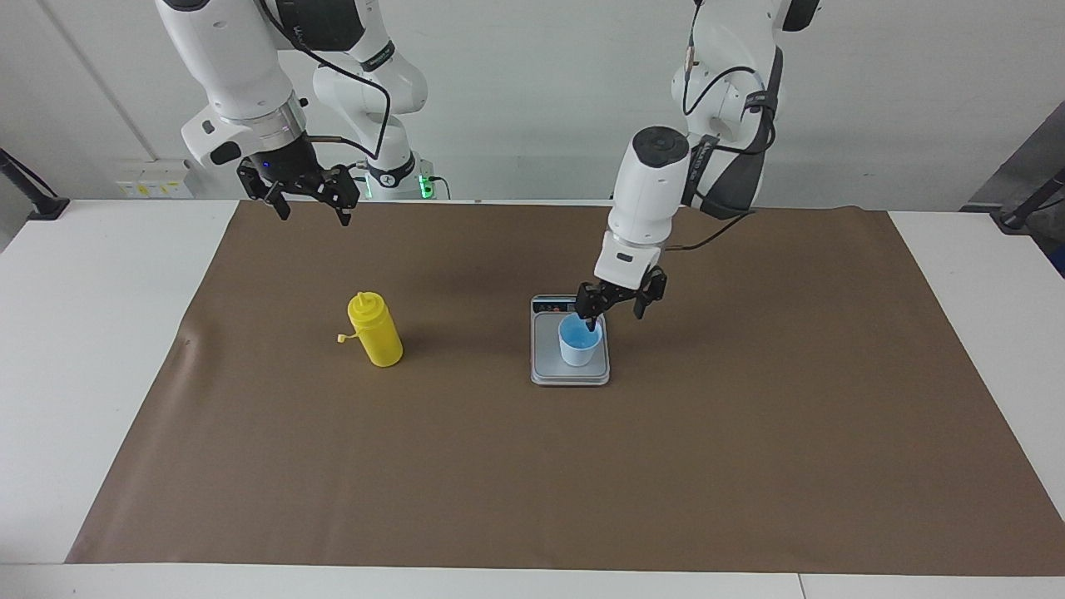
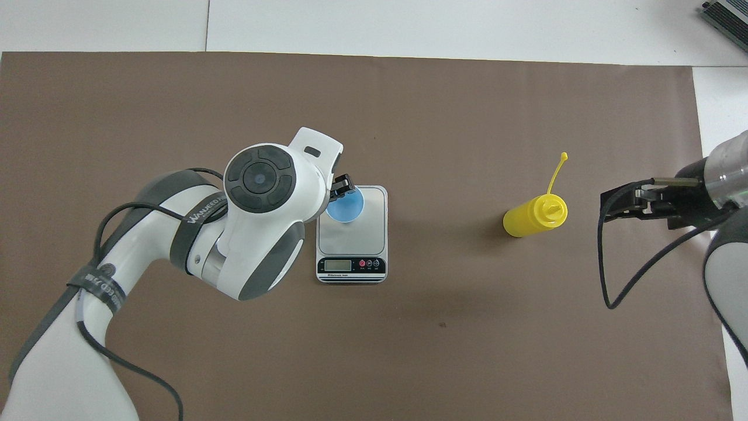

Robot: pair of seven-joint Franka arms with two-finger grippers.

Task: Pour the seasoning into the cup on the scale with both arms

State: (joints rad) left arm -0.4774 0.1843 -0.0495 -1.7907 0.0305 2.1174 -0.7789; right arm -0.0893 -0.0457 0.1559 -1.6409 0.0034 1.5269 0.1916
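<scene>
- The left gripper (image 1: 616, 313) hangs released, fingers spread, just above the cup (image 1: 580, 341).
- The cup stands on the scale (image 1: 542, 366); nothing visible inside.
- The bottle (image 1: 374, 329) stands upright, well apart from the scale, toward the right arm's end.
- The right gripper (image 1: 309, 202) waits open, well apart from the scale.

One camera sits high across the tabletop (image 1: 116, 333), facing both robot arms and the wall, from some way off. The other looks steeply down from above the robots' own end. Both share the brown mat (image 1: 749, 433), scale (image 1: 545, 373) and yellow bottle (image 2: 534, 216), half a turn apart.
</scene>
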